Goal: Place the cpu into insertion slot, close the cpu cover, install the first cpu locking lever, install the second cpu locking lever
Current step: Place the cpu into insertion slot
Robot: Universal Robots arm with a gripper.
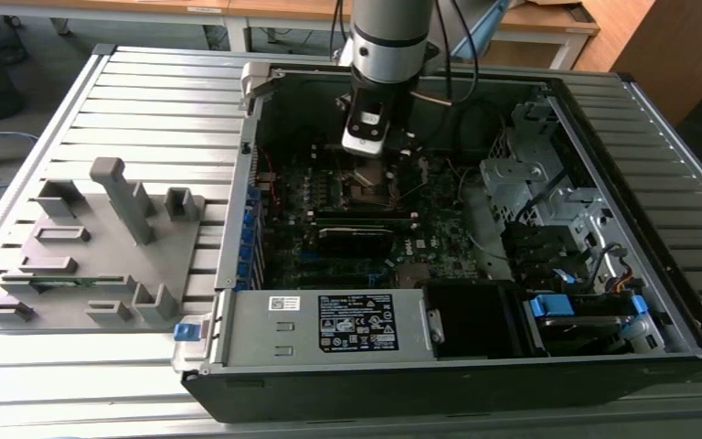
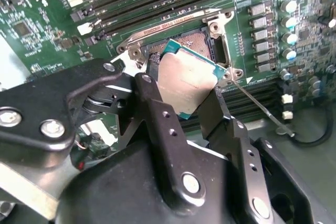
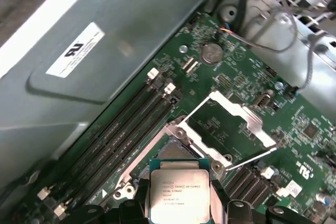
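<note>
We see the arm (image 1: 390, 37) reaching straight down into the open computer case (image 1: 449, 395), its gripper (image 2: 185, 90) clamped on two opposite edges of the cpu (image 2: 188, 77). The nearly square cpu hangs tilted just above the insertion slot (image 3: 172, 154), metal top facing both wrist cameras. The cpu cover (image 3: 253, 123) lies swung open beside the slot.

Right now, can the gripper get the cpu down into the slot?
Probably yes: the gripper holds the cpu close above the slot, and the cover is swung open, leaving it bare.
</note>
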